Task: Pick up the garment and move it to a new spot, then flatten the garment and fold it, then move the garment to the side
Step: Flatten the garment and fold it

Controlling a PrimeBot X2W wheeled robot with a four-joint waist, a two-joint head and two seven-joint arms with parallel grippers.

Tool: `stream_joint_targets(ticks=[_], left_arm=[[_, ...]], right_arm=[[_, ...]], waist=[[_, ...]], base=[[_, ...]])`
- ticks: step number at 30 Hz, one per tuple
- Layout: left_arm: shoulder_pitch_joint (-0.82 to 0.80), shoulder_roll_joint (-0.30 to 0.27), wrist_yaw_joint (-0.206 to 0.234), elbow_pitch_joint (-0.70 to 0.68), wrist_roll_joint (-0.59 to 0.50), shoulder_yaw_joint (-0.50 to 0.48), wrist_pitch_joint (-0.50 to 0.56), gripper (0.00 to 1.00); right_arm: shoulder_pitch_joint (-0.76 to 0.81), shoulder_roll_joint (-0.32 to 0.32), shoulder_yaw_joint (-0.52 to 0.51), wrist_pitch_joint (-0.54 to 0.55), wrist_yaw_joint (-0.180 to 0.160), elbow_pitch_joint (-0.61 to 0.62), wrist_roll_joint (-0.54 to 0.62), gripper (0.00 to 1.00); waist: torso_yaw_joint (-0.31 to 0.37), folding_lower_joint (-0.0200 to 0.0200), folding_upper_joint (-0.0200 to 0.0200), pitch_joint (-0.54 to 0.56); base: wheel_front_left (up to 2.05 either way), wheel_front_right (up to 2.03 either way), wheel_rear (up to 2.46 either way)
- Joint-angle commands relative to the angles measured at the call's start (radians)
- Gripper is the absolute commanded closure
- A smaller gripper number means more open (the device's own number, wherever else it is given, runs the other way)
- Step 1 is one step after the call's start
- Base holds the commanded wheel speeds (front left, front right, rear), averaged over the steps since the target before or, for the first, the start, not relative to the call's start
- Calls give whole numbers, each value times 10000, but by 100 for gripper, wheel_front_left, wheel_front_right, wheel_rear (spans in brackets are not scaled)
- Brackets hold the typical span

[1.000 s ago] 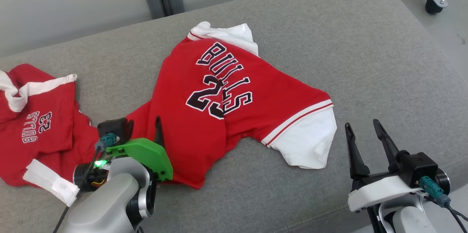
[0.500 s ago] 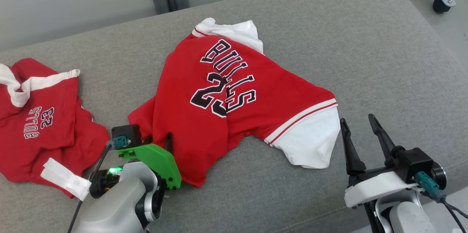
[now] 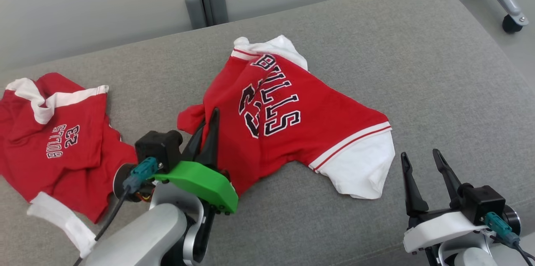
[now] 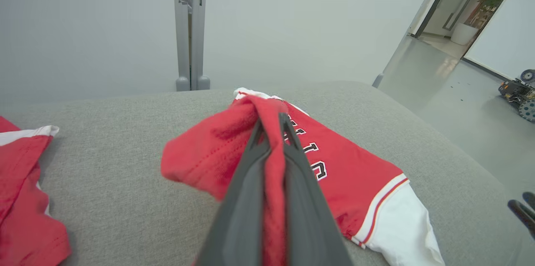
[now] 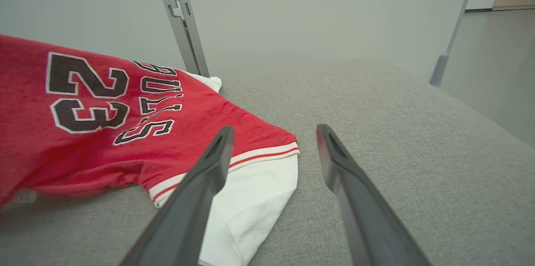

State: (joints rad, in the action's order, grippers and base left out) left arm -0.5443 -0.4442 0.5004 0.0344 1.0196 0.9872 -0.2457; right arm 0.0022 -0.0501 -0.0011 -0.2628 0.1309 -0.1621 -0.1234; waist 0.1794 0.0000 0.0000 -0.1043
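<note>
**Garment pick-up: single-edge grip, lift in hand**

Judged step: raising the garment [image 3: 292,120] off the grey cushion [image 3: 439,61] to carry it to a new spot.

The left gripper [image 3: 211,117] has its fingers pressed together on a bunched fold of red cloth at the garment's near-left edge. In the left wrist view the cloth runs between the two fingers. The left forearm reaches forward with the fingers angled up and away.

The rest of the garment lies on the cushion, with its white sleeve [image 3: 363,165] trailing toward the right gripper [image 3: 420,154]. That gripper rests low, its fingers apart and holding nothing.

Recommendation: lift high enough that the sleeve clears the cushion before any sideways travel. Keep away from the second red garment [image 3: 54,140], which lies to the left.
</note>
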Motion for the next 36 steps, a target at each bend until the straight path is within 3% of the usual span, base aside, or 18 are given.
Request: stream_joint_targets(ticks=[1,6,10,19,26,27,30,33,36], left_arm=[[156,-237,294,-609,-181,42,102,100],[52,-816,1090,-2493,-547,149,538,100],[-272,-1204,1217,-2559,-483,-27,885,100],[-980,-1608,335,440,111,-445,1422,100],[-1834,-653,-885,3609,295,-799,679,100],[-1928,-479,-950,3973,321,-940,442,72],[-2009,31,-1176,5140,74,-1180,-36,0],[-1831,357,-1175,5957,-234,-1659,-203,0],[-1515,591,-1299,5928,-959,-2303,-195,0]], right_arm=[[146,-11,4,-37,-3,7,-53,0],[44,-13,10,-37,-3,4,15,0],[-136,-11,99,-37,-3,11,49,0],[-310,-10,249,-37,-3,-55,12,0],[-307,-10,328,-37,-3,-125,192,0],[-320,-11,343,-37,-3,-129,205,0],[-331,-13,469,-37,-5,-147,253,0],[-178,-10,550,-37,-3,-156,312,0],[-51,-11,579,-37,-3,-170,343,0]], waist=[[-119,0,0,115],[-172,0,0,115],[-79,0,0,-27],[403,0,0,-469],[470,0,0,-593],[469,0,0,-585],[453,0,0,-483],[345,0,0,-311],[204,0,0,-162]], base=[[0,0,0],[0,0,0],[0,0,0],[0,0,0],[0,0,0],[0,0,0],[0,0,0],[0,0,0],[0,0,0]])
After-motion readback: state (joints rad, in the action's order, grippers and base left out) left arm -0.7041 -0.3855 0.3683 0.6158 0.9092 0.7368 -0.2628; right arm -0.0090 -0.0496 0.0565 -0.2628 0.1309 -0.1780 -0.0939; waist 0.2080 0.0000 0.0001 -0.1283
